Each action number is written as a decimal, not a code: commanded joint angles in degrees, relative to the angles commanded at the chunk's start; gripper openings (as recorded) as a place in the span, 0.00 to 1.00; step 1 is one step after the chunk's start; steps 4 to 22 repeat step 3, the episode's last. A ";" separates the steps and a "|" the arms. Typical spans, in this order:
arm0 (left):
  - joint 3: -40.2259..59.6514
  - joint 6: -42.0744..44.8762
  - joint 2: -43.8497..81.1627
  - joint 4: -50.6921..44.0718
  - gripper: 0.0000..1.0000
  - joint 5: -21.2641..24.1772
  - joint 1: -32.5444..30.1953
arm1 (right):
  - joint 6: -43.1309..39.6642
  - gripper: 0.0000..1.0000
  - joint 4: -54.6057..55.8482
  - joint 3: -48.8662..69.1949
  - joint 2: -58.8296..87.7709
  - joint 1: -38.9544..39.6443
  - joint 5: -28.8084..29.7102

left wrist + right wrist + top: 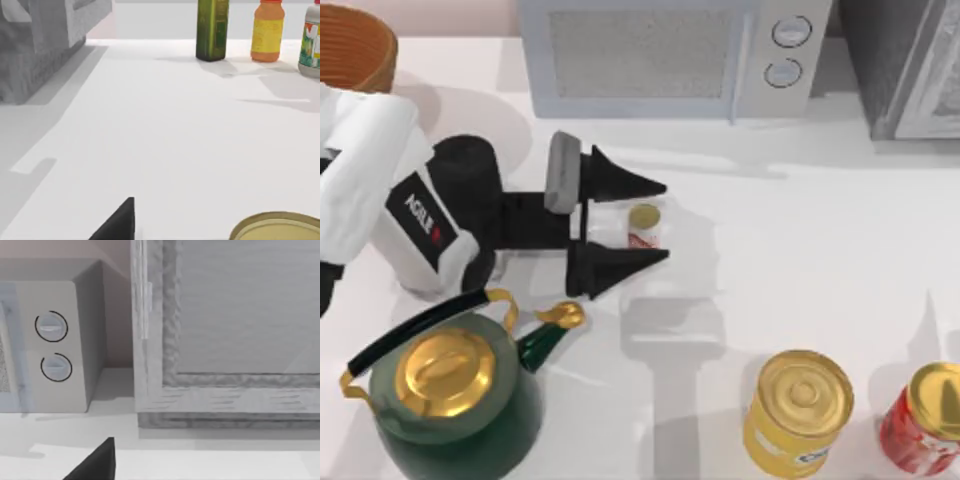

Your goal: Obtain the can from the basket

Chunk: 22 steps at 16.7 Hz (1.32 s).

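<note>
Top view: left gripper (pixel 665 221) at centre-left of the frame, arm reaching rightward from the left edge, lying low and level over the table (pixel 820 250). Fingers spread wide, one above and one below the can (pixel 643 227); can between the fingertips, no contact visible on either side. Can upright on the table surface, gold top up, red mark on its whitish side. Basket (pixel 355 45) at the upper left corner, well apart from the can. Green kettle (pixel 450 385) at lower left, just below the arm. Yellow can (pixel 800 412) and red can (pixel 923 420) at the lower right. Microwave (pixel 670 55) along the top edge.

Left wrist view: gold rim of the can (pixel 277 227) at the lower right edge, one dark fingertip (pixel 120 222) at bottom centre. Farther off, a green bottle (pixel 212 27), an orange bottle (pixel 268 30) and a labelled container (pixel 311 42) standing in a row at the upper right.

Right wrist view: one dark fingertip (pixel 97 462) at the bottom; microwave dials and a grey cabinet (pixel 225 330) beyond. Right gripper's opening cannot be told.
</note>
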 joint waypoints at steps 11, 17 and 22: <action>0.00 0.00 0.00 0.00 1.00 0.00 0.00 | 0.00 1.00 0.00 0.00 0.00 0.00 0.00; 0.00 0.00 0.00 0.00 1.00 0.00 0.00 | 0.00 1.00 0.00 0.00 0.00 0.00 0.00; 0.00 0.00 0.00 0.00 1.00 0.00 0.00 | 0.00 1.00 0.00 0.00 0.00 0.00 0.00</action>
